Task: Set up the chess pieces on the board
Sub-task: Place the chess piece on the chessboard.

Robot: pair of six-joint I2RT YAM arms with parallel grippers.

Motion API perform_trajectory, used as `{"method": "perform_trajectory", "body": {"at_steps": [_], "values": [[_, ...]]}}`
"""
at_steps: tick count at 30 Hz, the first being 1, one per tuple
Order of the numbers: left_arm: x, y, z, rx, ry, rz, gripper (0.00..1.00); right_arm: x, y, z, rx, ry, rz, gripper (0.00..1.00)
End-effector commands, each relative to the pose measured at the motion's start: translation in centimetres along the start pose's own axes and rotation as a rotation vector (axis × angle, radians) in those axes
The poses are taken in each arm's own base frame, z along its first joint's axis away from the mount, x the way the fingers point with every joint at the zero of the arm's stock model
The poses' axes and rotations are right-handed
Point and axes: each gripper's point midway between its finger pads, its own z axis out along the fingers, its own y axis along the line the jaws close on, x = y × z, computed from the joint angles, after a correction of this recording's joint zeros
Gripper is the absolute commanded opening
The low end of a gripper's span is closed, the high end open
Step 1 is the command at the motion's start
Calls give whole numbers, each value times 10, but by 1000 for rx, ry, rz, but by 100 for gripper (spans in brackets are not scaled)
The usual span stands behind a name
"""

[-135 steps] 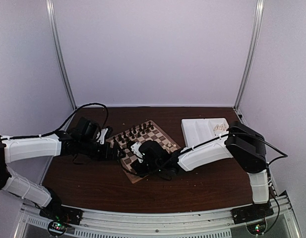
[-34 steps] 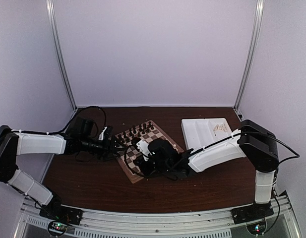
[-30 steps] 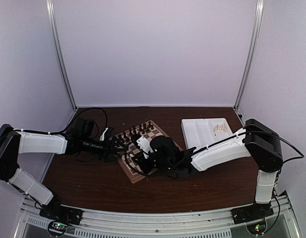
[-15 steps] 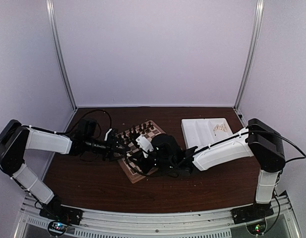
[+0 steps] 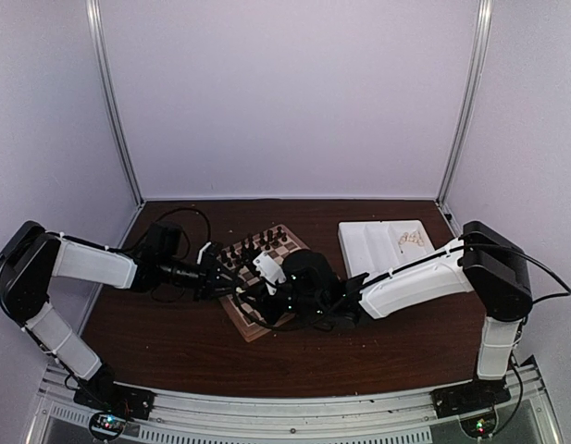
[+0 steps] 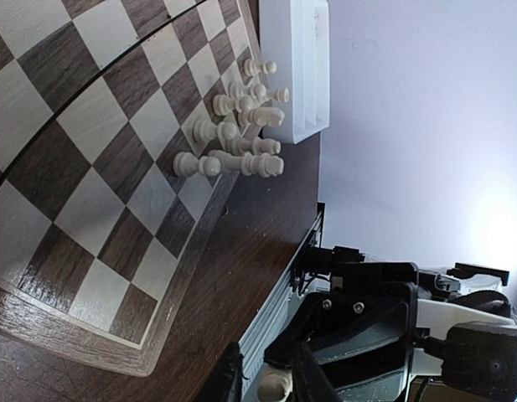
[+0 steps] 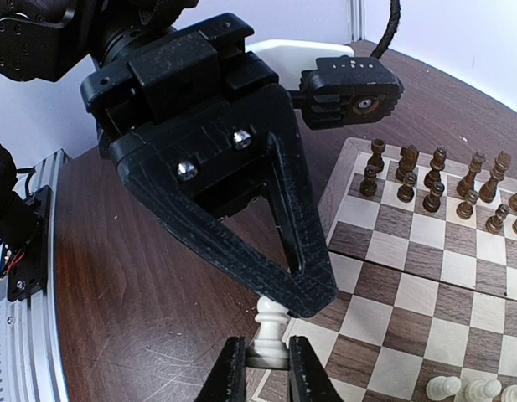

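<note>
Right gripper [image 7: 266, 356] has its two fingers pressed together low on one white piece [image 7: 271, 328]. It holds the piece tipped nearly level, well above the board [image 7: 419, 295], at the edge nearest the left arm. The foot of the piece does not touch the wood. Left gripper [image 6: 271, 373] reaches in from the other side with its jaws standing narrow around the same piece, but the views do not show whether its pads actually bear on it.

That shared hold is the weak spot. If the right fingers let go before the left ones have a firm bite, the piece would likely fall onto the board's edge and roll off across the table [image 7: 149, 285]. A pinch on the rounded head rather than the stem could squirt it sideways. If either arm pulls while both are gripping, the piece may twist, tilt or snap out of one hold. The fingertips of both arms are crowded together, so a small slip could knock them against each other.

Further out, the dark pieces [image 7: 434, 180] stand in two rows along one side. The other white pieces [image 6: 233, 138] cluster at the corner by the tray [image 6: 296, 75]. A wide swing of either arm could topple them.
</note>
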Motion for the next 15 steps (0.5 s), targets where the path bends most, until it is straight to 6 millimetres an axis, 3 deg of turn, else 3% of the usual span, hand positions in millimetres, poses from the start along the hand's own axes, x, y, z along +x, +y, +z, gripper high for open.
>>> {"method": "perform_trajectory", "body": {"at_steps": [1, 4, 6, 8, 15], "values": [[3, -2, 3, 20, 16, 19, 22, -8, 5, 1, -4, -18, -13, 14], [3, -3, 4, 23, 20, 19, 22, -7, 2, 2, 7, -18, -12, 14], [4, -4, 4, 25, 24, 19, 36, -7, 0, 1, 20, -17, -11, 14], [5, -4, 4, 26, 27, 21, 39, -6, -2, 2, 33, -16, -10, 14], [9, -4, 5, 23, 41, 22, 28, -4, -3, 4, 37, -9, -11, 14]]}}
